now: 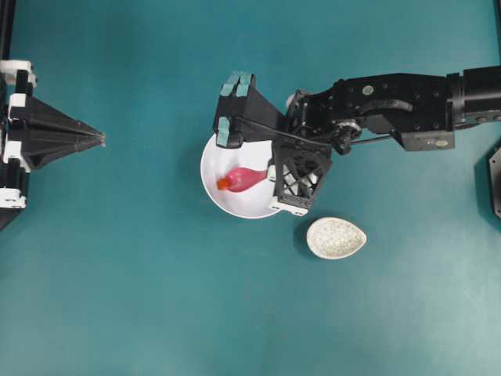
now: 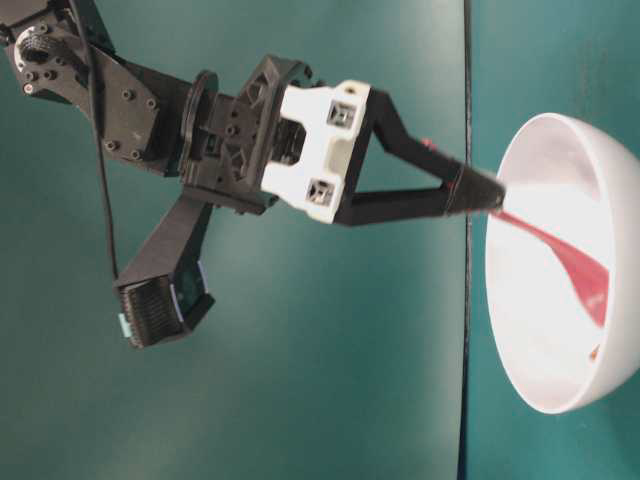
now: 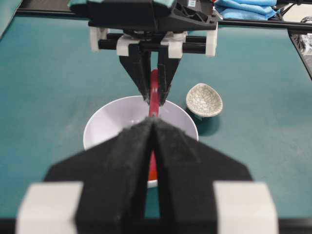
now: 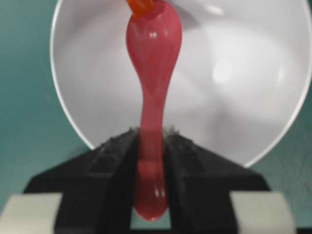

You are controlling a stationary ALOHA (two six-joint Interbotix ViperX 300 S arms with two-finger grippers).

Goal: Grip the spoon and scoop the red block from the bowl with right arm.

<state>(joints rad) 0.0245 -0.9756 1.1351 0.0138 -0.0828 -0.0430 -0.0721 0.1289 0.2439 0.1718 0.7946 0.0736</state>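
Over the white bowl at mid-desk, the right end effector has its two black fingers clamped narrowly on the handle of the pink spoon, whose handle end pokes out behind the fingers while the scoop reaches down into the bowl. At the tip of that scoop sits the red block, touching the spoon's far edge inside the bowl and well ahead of the fingertips. Far off at the left edge of the green desk, the left end effector has its fingers pressed together on nothing, and a speckled cream dish rests just beside the bowl.
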